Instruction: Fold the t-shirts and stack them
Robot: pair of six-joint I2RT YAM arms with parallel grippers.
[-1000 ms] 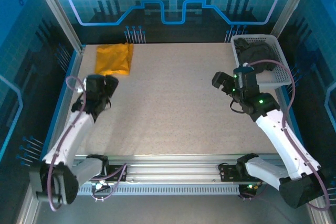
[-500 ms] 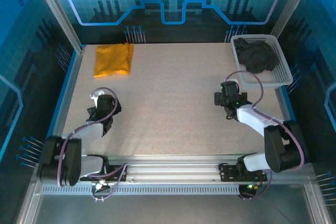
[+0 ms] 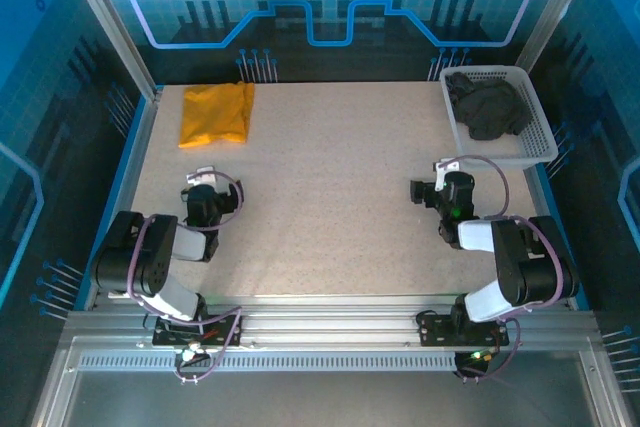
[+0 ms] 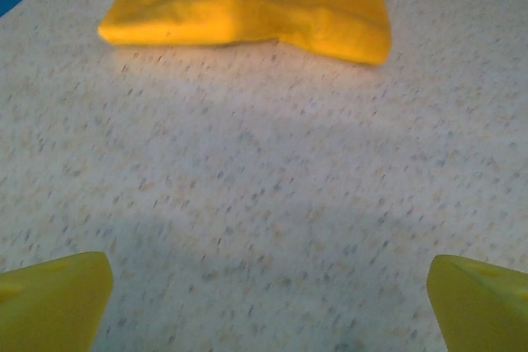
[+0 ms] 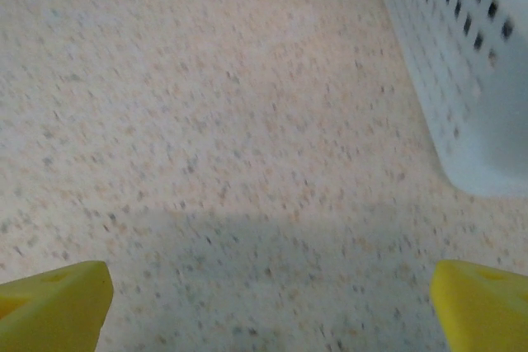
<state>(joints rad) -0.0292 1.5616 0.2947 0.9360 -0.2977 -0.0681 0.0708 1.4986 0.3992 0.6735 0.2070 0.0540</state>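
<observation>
A folded mustard-orange cloth t-shirt (image 3: 215,113) at the upper left of the top view looks soft and matt, its surface gently creased. At the upper right, a crumpled dark charcoal grey cloth t-shirt (image 3: 490,107) is equally dull and limp. It sits in a white lattice basket (image 3: 541,143) of smooth, faintly shiny hard plastic. The beige speckled tabletop (image 3: 330,177) is flat and smooth with a low sheen. Ribbed silver metal rails (image 3: 330,319) cross the bottom of the frame. The left gripper (image 4: 268,302) and right gripper (image 5: 268,307) have smooth, matt yellow plastic fingertips (image 4: 54,298)
</observation>
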